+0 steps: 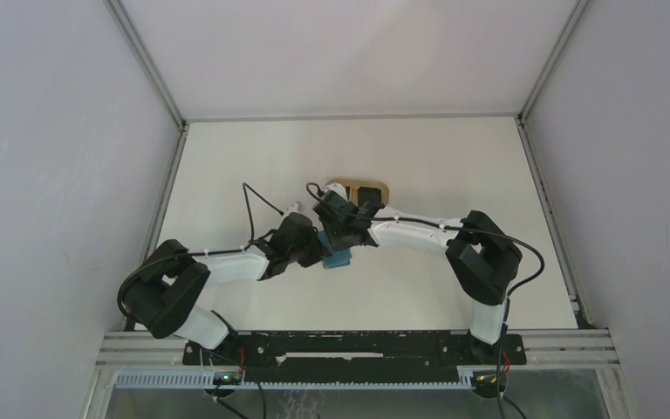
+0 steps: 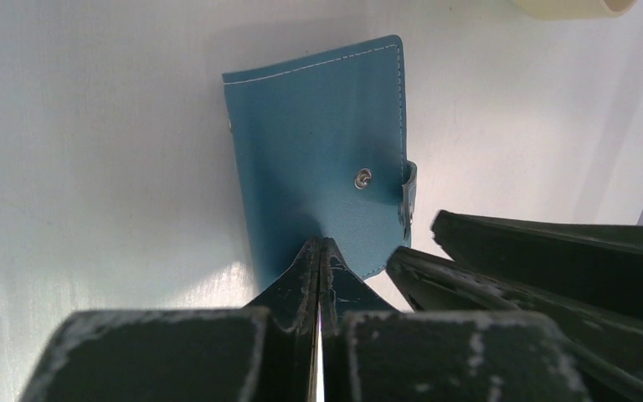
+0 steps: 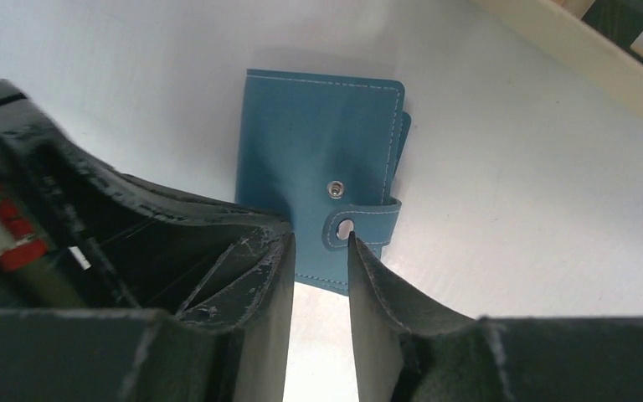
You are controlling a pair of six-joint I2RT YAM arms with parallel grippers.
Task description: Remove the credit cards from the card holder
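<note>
1. Your wallet (image 3: 318, 159) lies folded on the table (image 1: 454, 157), on the arms' side of the tray (image 3: 569, 50), with its tab (image 3: 367, 224) off the stud (image 3: 333, 189).
2. Your left gripper (image 2: 320, 243), jaws pressed together, pokes the wallet's edge.
3. Your right gripper (image 3: 320, 241), jaws a bit spread, sits at the tab, crowding the left one.

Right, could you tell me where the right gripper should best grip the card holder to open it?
Probably the snap tab at the opening edge of the card holder, approached from that edge. It sits off its stud, apparently unsnapped, giving a thin free flap to pinch. The open right gripper is beside it; the shut left gripper rests on the near edge.
</note>
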